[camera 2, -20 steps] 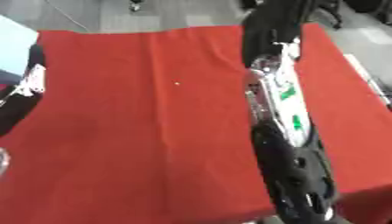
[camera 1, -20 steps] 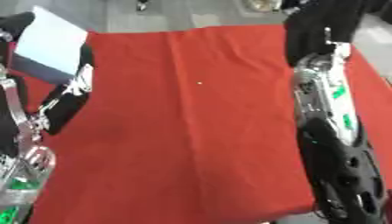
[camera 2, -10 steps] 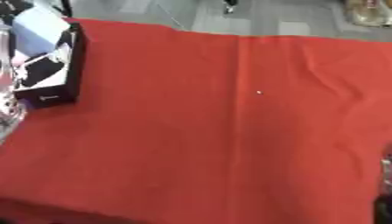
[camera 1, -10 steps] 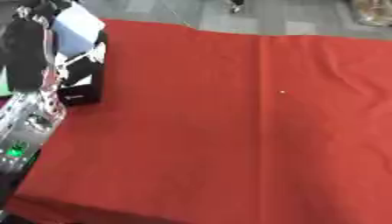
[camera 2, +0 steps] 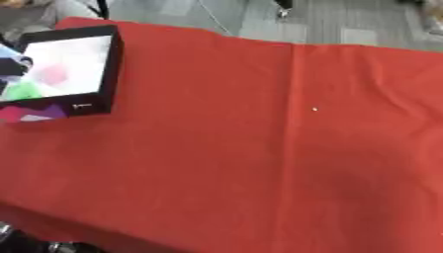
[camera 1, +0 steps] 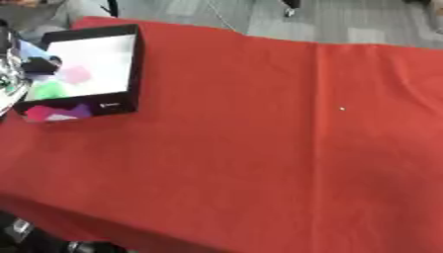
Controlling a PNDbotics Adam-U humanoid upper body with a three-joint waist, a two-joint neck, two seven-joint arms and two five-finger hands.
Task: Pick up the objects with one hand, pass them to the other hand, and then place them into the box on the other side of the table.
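Matt red cloth [camera 1: 259,148]; box [camera 1: 131,69] smooth black walls.

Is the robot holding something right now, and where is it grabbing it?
It cannot be told. Only a bit of the left arm shows at the picture's edge, over the black box with coloured things inside. No hand is in view.

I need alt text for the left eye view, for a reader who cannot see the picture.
A black-walled box with a white inside stands near the far left corner of a table under a red cloth. Blurred pink, green and purple shapes show in it and at its near edge. Part of the robot's left arm shows at the left edge; neither hand is visible.
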